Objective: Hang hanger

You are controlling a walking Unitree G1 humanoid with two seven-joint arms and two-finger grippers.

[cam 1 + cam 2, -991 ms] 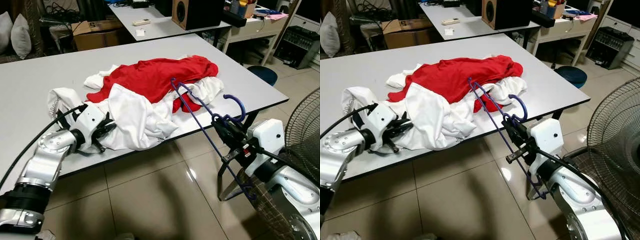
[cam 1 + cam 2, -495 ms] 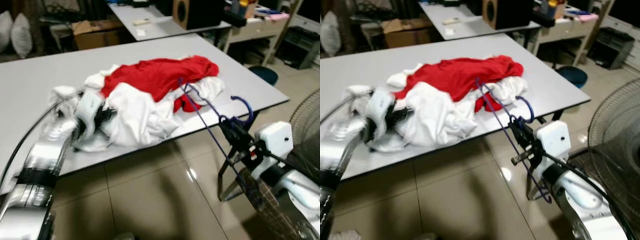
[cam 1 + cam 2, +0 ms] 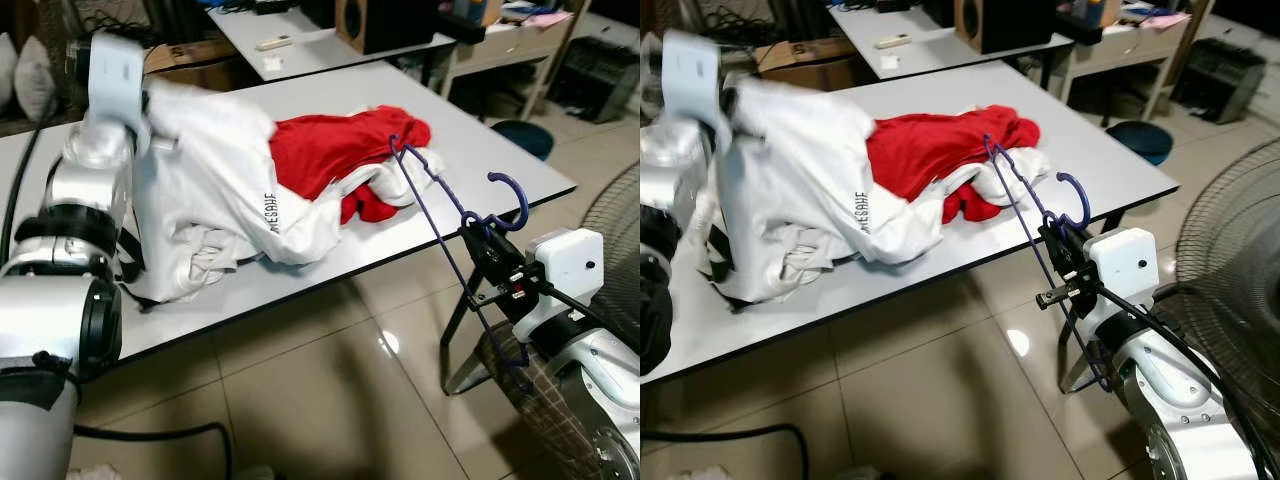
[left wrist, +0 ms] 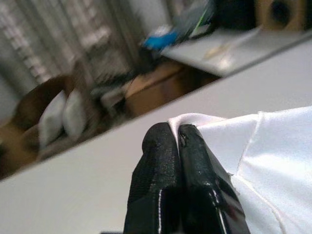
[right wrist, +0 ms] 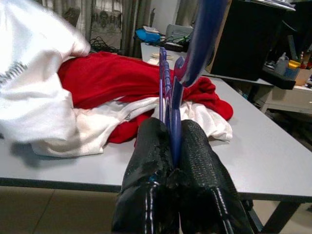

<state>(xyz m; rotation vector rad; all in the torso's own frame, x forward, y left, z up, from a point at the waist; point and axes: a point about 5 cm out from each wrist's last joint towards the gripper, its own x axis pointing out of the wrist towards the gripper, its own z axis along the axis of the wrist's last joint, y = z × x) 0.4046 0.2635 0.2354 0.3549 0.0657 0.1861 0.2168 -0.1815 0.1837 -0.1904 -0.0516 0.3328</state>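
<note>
left end effector (image 4: 176, 141): pinched tight on white shirt (image 3: 215, 190), raised upper left
right end effector (image 5: 170, 146): clamped on hanger (image 3: 440, 240), right of counter (image 3: 480, 160)
step: shirt lifted off the pile
next: probably feed hanger into the neck

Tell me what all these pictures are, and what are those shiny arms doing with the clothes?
This is a walking robot with two silver arms, and each arm ends in a gripper, a pincer of two black fingers. The two wide pictures come from cameras in its head, like eyes looking down. The two close-up pictures come from small cameras on its wrists, looking along the fingers.

In front of it is a grey table with a red garment and some white clothes on it. The left gripper is pinching the edge of a white shirt and holding it up above the table. The right gripper is shut on a blue hanger, held out beside the table's edge. A round fan stands on the floor at the robot's right.
</note>
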